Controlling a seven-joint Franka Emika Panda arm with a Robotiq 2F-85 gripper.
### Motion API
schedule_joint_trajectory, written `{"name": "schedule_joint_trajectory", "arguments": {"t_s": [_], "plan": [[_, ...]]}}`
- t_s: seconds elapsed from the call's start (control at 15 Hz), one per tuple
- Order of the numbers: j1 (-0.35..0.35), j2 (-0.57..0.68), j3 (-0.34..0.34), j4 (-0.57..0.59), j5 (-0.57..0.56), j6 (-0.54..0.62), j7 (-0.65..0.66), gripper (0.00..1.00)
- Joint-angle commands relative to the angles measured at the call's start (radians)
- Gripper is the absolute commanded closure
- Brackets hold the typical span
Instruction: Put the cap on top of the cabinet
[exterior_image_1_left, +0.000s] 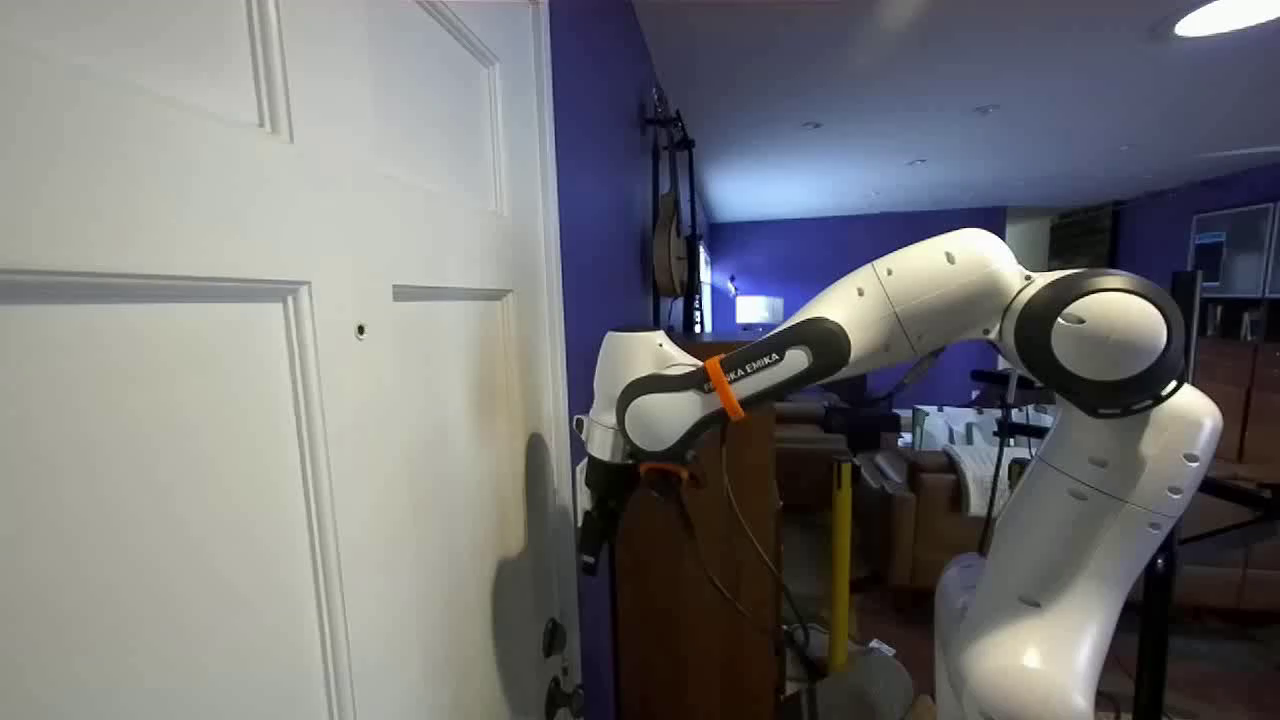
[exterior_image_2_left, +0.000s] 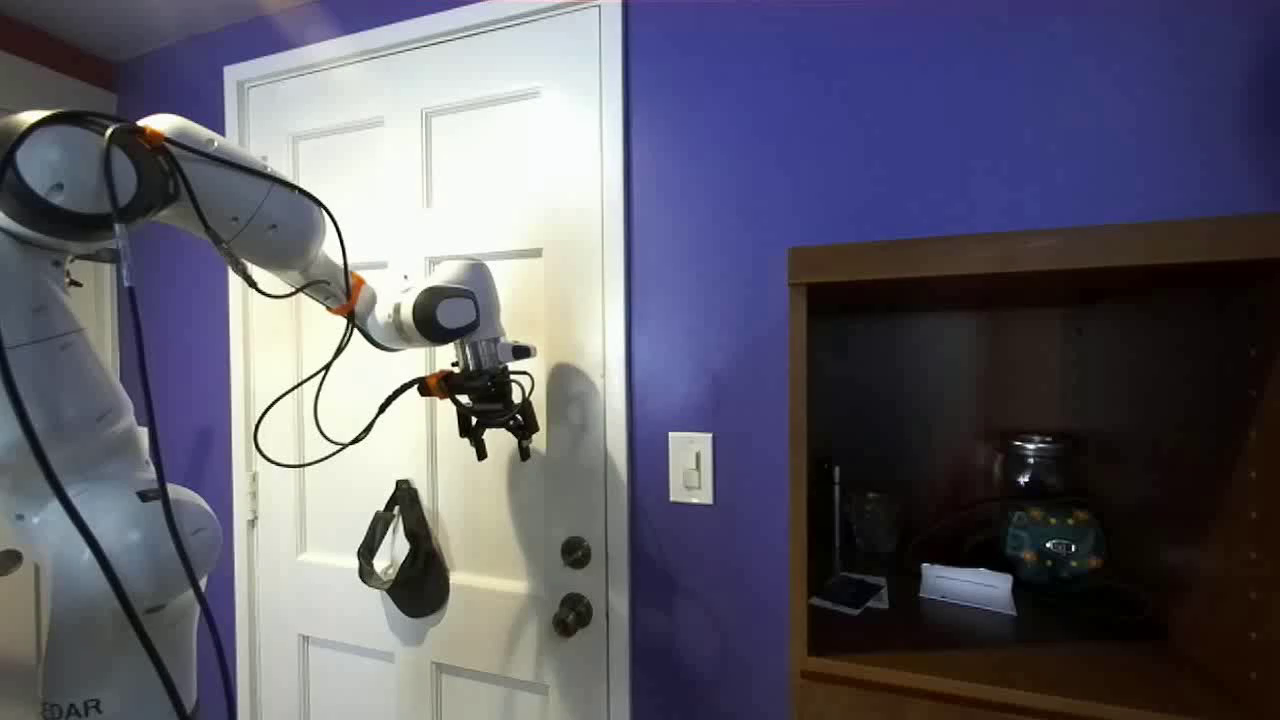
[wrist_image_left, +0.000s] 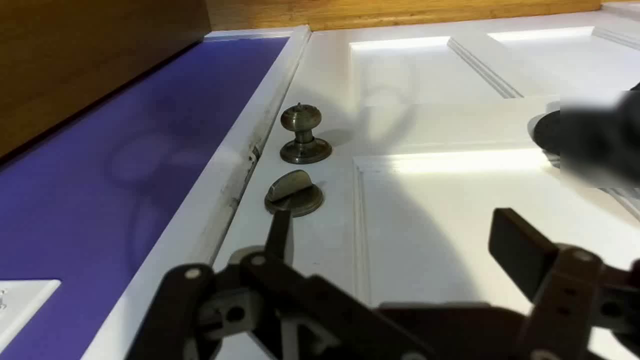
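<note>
The dark grey cap hangs on the white door with its visor down. In the wrist view a dark rounded part of the cap shows at the right edge, partly blurred. The cap does not show in the exterior view where my gripper points down beside the door. My gripper is open and empty, above and to the right of the cap in an exterior view. Its spread fingers show in the wrist view. The brown cabinet stands right of the door; its side shows behind the arm.
A door knob and a deadbolt stick out from the door. A light switch is on the purple wall. A jar and a teal pouch stand inside the cabinet. Loose cables hang from the arm.
</note>
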Motion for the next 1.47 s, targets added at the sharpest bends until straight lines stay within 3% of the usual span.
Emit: {"name": "schedule_joint_trajectory", "arguments": {"t_s": [0.0, 0.6, 1.0, 1.33, 1.4], "plan": [[0.004, 0.000, -0.003, 0.002, -0.002, -0.003, 0.001, 0.00], [0.004, 0.000, -0.003, 0.002, -0.002, -0.003, 0.001, 0.00], [0.006, -0.071, 0.081, -0.094, -0.014, 0.033, 0.226, 0.00], [0.072, -0.144, 0.094, -0.217, 0.045, 0.062, 0.198, 0.00], [0.055, -0.082, 0.091, -0.145, 0.020, 0.023, 0.201, 0.00]]}}
